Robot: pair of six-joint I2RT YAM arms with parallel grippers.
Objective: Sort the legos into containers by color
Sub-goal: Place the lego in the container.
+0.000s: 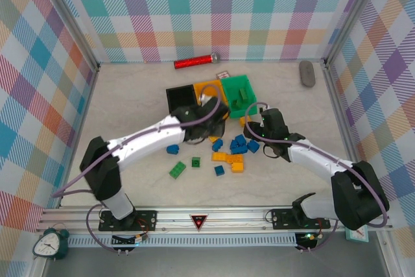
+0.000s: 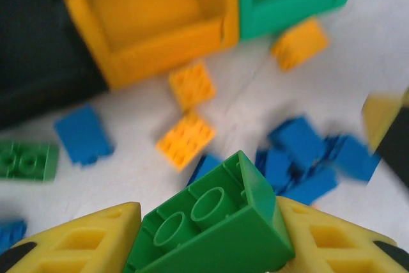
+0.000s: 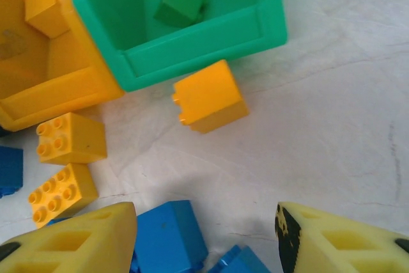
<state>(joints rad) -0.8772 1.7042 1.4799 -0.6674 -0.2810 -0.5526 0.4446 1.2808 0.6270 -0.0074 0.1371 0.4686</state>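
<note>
Firm pinch: the left gripper [image 2: 206, 241] clamps the green brick [image 2: 211, 218] across its smooth sides. It looks light, rigid and slippery. The green bin [image 2: 287, 11] sits at one o'clock. The right gripper [image 3: 206, 218] gapes beside a blue brick [image 3: 167, 234].

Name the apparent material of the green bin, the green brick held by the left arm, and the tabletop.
Green bin: moulded plastic, smooth with soft sheen. Green brick: hard glossy plastic, crisp edges catching light. Tabletop: pale matte surface with grey veins, likely marble-look laminate or sheet; uncertain.
</note>
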